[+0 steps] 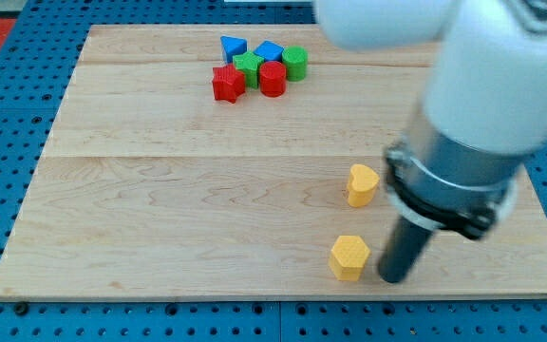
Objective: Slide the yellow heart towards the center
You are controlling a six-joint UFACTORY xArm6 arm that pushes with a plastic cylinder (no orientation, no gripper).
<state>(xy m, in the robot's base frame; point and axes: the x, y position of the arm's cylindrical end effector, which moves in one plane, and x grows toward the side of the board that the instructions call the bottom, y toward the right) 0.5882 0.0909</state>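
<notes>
One camera only | high, tilted down from the bottom edge of the wooden board point(160, 218) | near: board fills the frame, blue pegboard point(8, 114) at margins | arm point(473, 114) close, blurred, upper right

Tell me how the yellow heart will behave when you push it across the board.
The yellow heart looks like a small rigid block sitting flat, so it should slide rather than roll or tip. The wooden board looks smooth, so it probably moves easily. Its lobed outline may make it turn if pushed off-centre. My tip is now beside the yellow hexagon, below the heart.
</notes>
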